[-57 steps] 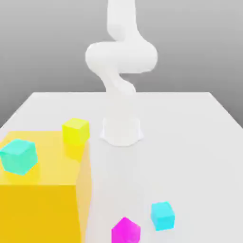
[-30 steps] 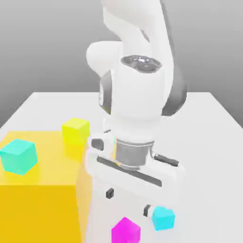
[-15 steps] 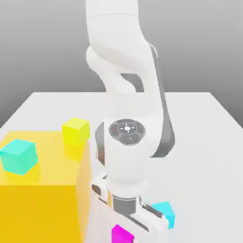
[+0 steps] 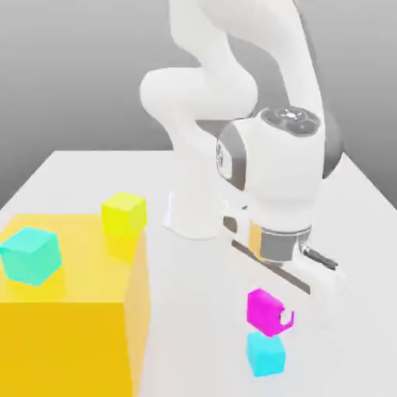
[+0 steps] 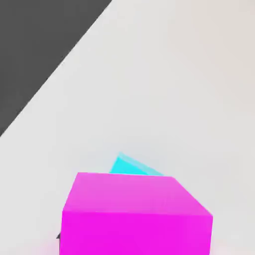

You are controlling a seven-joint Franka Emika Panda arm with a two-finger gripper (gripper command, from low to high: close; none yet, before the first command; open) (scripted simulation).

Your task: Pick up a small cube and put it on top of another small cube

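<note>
The small magenta cube (image 4: 264, 310) hangs in the air, with my gripper (image 4: 270, 313) shut on it. Right beneath it the sky-blue cyan cube (image 4: 266, 353) rests on the white table (image 4: 341, 201); whether a gap separates the two cubes I cannot tell. In the hand view the magenta cube (image 5: 137, 214) looms close, with a corner of the cyan cube (image 5: 130, 166) peeking out behind it. One dark fingertip (image 4: 288, 318) shows at the magenta cube's side.
A big yellow block (image 4: 70, 310) stands at the exterior view's left, carrying a turquoise cube (image 4: 29, 254). A small yellow cube (image 4: 123, 214) sits behind it. The arm's white base (image 4: 194, 213) rises at the table's middle back.
The gripper came down on the magenta cube, shut on it, lifted it and carried it toward the exterior view's right, over the cyan cube.
</note>
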